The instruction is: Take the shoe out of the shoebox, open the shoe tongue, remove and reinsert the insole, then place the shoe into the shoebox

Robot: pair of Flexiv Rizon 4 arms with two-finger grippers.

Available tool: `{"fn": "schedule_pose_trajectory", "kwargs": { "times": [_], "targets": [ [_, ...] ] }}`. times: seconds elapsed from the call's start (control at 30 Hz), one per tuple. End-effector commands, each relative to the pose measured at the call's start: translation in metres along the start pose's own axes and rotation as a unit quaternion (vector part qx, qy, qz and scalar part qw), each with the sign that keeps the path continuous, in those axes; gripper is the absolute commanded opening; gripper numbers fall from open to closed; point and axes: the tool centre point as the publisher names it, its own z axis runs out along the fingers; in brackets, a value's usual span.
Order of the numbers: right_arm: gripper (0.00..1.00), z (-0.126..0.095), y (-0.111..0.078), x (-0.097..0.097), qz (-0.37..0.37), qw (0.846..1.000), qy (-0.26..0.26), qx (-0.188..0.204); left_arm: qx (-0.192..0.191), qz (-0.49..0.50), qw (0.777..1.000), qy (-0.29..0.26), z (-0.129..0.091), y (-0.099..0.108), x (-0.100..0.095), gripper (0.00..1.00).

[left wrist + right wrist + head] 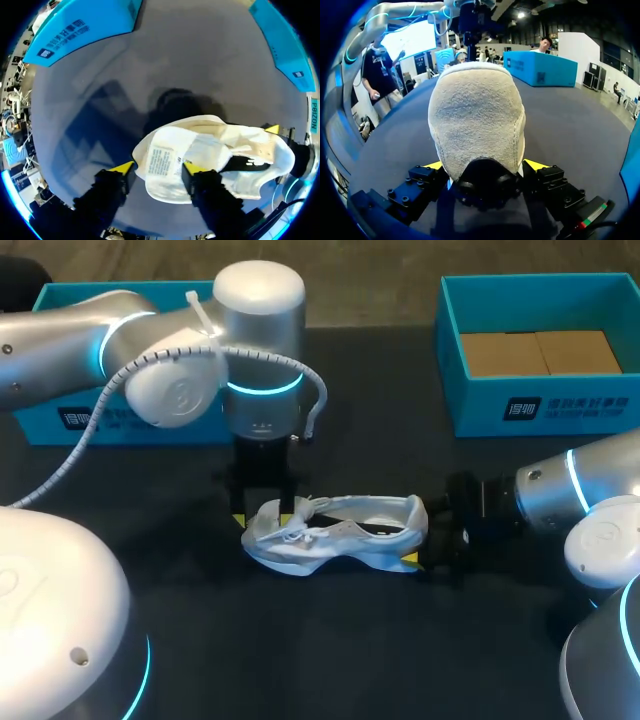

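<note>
— Progress so far?

— The shoe is out of the shoebox. It lies on the dark table, stretched between the two grippers. The box stands well apart, beyond the right gripper. The tongue is folded forward out of the opening, so I judge that opening it is the step in hand.

— And what is left?

— By my reckoning, taking the insole out, putting it back, and returning the shoe to the box. I cannot tell the insole from the pale lining inside the shoe.

— Who holds what?

— The right gripper is clamped on the heel, with a yellow tip pressed to each side. The tongue sits in the left gripper. Whether it is pinched or merely lies there, I cannot tell.

— Materials?

— The heel is a rounded dome of nubbly off-white cloth, with a black tab nearest the right gripper. The tongue is a thin, floppy flap with a printed label facing the left wrist. The body is soft white fabric, crumpled, with loose laces. The box looks like rigid blue card with straight walls, and brown cardboard lies inside it.
</note>
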Motion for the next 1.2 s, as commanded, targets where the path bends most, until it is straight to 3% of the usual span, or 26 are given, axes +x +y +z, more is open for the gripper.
{"fn": "schedule_pose_trajectory", "kwargs": {
  "times": [0.03,0.27,0.47,0.67,0.9,0.93,0.97,1.0,1.1,1.13,1.2],
  "targets": [
    [0.00,0.004,-0.001,0.001,0.000,1.000,-0.001,0.001,0.017,0.012,1.000,0.009,-0.018,0.007,-0.005,1.00],
    [0.00,0.004,-0.001,0.001,0.000,1.000,-0.001,0.001,0.039,0.074,0.996,0.034,-0.044,-0.001,0.009,1.00],
    [0.00,0.004,-0.001,0.001,0.000,1.000,-0.001,0.001,0.043,0.224,0.972,0.057,-0.062,-0.004,0.030,1.00],
    [0.00,0.004,-0.001,0.001,0.000,1.000,-0.001,0.001,0.012,0.412,0.910,0.035,-0.083,-0.009,0.041,1.00],
    [0.00,0.004,-0.001,0.001,0.000,1.000,-0.001,0.001,-0.006,0.550,0.835,0.027,-0.109,-0.017,0.043,1.00],
    [0.00,0.004,-0.001,0.001,0.000,1.000,-0.001,0.001,-0.008,0.566,0.824,0.032,-0.112,-0.019,0.045,0.95],
    [0.00,0.004,-0.001,0.001,0.000,1.000,-0.001,0.001,-0.008,0.581,0.814,0.032,-0.117,-0.021,0.049,0.70],
    [0.00,0.004,-0.001,0.001,0.000,1.000,-0.001,0.001,-0.006,0.590,0.807,0.029,-0.119,-0.023,0.053,0.64],
    [0.00,0.004,-0.001,0.001,0.000,1.000,-0.001,0.001,0.000,0.622,0.783,0.026,-0.127,-0.023,0.064,0.05],
    [0.00,0.004,-0.001,0.001,0.000,1.000,-0.001,0.001,0.001,0.632,0.774,0.029,-0.130,-0.023,0.067,0.00],
    [0.00,0.004,-0.001,0.001,0.000,1.000,-0.001,0.001,0.000,0.651,0.759,0.026,-0.134,-0.023,0.074,0.00]
  ]
}}
